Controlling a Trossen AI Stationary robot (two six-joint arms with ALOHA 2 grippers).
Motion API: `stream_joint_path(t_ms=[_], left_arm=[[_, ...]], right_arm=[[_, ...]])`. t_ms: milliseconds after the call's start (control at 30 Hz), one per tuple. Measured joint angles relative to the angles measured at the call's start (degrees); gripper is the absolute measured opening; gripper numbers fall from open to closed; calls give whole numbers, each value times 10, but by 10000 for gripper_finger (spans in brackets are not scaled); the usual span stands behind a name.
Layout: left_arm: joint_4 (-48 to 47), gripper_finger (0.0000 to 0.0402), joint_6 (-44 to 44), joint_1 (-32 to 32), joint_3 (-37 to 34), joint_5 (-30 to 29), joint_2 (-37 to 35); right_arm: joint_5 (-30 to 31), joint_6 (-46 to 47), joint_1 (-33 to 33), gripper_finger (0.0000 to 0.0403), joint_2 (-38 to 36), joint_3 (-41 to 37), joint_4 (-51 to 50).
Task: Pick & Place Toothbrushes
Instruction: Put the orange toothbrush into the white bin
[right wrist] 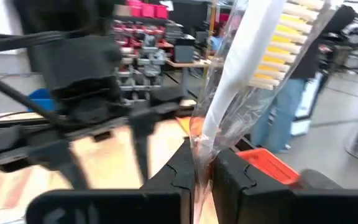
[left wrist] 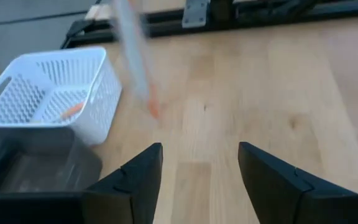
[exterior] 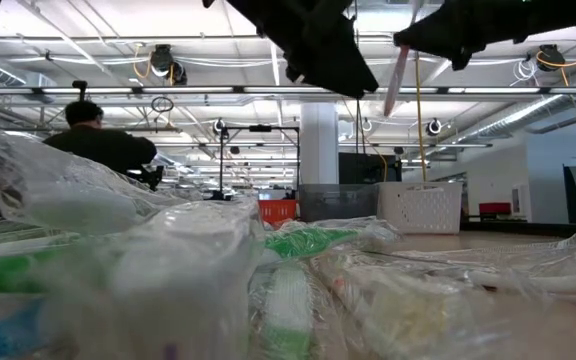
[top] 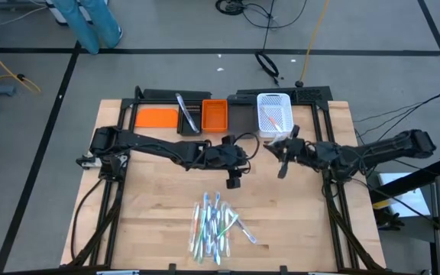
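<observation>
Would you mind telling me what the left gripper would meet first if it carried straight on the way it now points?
Probably the wrapped toothbrush held by the right gripper, which hangs ahead of the left gripper and its open jaws, slightly off-centre. Depth is unclear; missing that, it would meet the bare wooden table, with the white basket off to one side.

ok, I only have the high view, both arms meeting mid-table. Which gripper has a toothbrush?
Observer: The right gripper is shut on one toothbrush. It has a white handle and yellow bristles and is in a clear wrapper.
Operator: And the left?
Observer: The left gripper is open, with nothing between its fingers.
Operator: Is the brush off the table?
Observer: Yes. The low view shows it up in the air under the arm, well above the pile of wrapped toothbrushes.
</observation>
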Motion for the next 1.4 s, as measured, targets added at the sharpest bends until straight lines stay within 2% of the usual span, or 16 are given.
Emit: stream_joint_path(t_ms=[367, 533, 867, 1033, 1233, 1400], left_arm=[[-37, 216, -9, 0, 0, -3, 0], [-37, 216, -16, 0, 0, -3, -1], [-38, 216, -23, 0, 0, -3, -1], [-35, 216, -23, 0, 0, -3, -1], [-31, 216, -23, 0, 0, -3, -1], [-26, 216, -24, 0, 0, -3, -1]], right_arm=[[-4, 44, -127, 17, -17, 19, -117], [-49, 54, -192, 17, -14, 57, -188], [-94, 60, -313, 17, -12, 102, -311], [-130, 59, -373, 17, 16, 128, -359], [-185, 38, -434, 17, 86, 178, -420], [-200, 9, -472, 17, 143, 213, -454]])
